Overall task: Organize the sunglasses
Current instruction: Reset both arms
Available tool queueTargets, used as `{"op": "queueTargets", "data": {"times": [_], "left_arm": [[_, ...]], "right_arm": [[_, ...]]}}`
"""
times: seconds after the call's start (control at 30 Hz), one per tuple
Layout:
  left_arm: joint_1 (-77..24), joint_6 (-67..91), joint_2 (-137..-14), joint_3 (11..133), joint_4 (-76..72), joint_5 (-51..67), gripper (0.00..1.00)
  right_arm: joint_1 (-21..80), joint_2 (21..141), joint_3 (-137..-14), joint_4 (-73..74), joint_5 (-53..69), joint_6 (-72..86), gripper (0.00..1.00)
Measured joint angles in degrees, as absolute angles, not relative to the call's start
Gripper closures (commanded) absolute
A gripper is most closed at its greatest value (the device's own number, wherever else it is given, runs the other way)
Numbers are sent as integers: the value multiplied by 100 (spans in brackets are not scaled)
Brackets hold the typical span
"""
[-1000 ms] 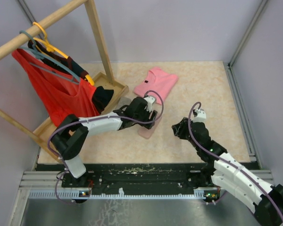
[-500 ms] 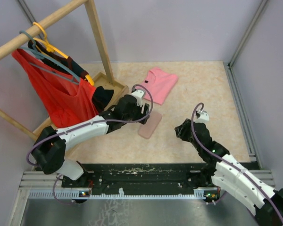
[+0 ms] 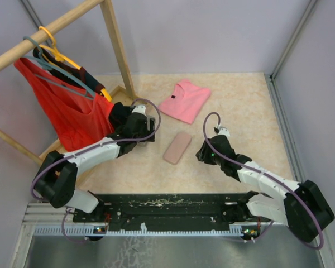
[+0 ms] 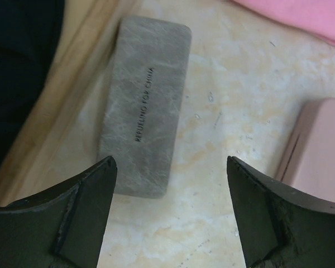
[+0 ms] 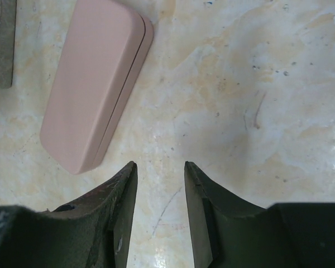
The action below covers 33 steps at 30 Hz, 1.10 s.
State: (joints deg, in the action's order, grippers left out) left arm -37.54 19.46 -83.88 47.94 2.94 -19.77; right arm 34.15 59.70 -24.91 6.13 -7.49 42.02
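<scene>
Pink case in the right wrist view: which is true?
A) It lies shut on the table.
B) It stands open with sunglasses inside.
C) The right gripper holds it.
A: the pink case lies flat on the table with its lid closed, clear of the right gripper.

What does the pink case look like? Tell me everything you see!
The pink case is a long, smooth box with rounded corners; it looks like hard plastic. It is shut, with a thin seam along one side. It lies flat and slanted on the marbled table, near the folded pink shirt. Nothing touches it.
</scene>
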Motion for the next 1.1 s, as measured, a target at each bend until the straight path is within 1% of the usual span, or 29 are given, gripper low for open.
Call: {"op": "queueTargets", "data": {"times": [0.13, 0.27, 0.33, 0.4, 0.47, 0.53, 0.6, 0.7, 0.9, 1.0, 1.1], "left_arm": [[-3612, 1909, -8401, 4805, 163, -2104, 14], [-3612, 1839, -8221, 4766, 121, -1918, 14], [-3614, 1828, -7758, 4556, 69, -1732, 13], [-3623, 1828, -7015, 4237, -21, -1518, 12], [-3623, 1815, -6292, 3953, -156, -1334, 12], [-3623, 1815, -5566, 3693, -294, -1179, 11], [-3625, 1820, -5022, 3527, -336, -1094, 7], [-3627, 1831, -4300, 3282, -311, -1087, 0], [-3627, 1920, -2884, 2698, -51, -1229, 1], [-3627, 2110, -2322, 2449, 143, -1389, 1], [-3627, 2327, -1970, 2270, 408, -1562, 0]], "right_arm": [[3393, 6311, -2563, 349, -526, 4202, 59], [3391, 6128, -2563, 395, -582, 4121, 57], [3387, 5686, -2563, 550, -722, 3972, 55], [3382, 4987, -2563, 687, -875, 3743, 52], [3382, 4042, -2565, 742, -1011, 3430, 49], [3382, 3173, -2596, 810, -1103, 3131, 43], [3382, 2377, -2659, 917, -1190, 2860, 36], [3382, 1483, -2825, 1243, -1323, 2552, 30], [3382, 408, -3009, 2130, -1678, 2285, 17], [3382, 99, -3009, 2359, -1787, 2270, 15], [3382, 40, -3009, 2495, -1841, 2265, 14]]}}
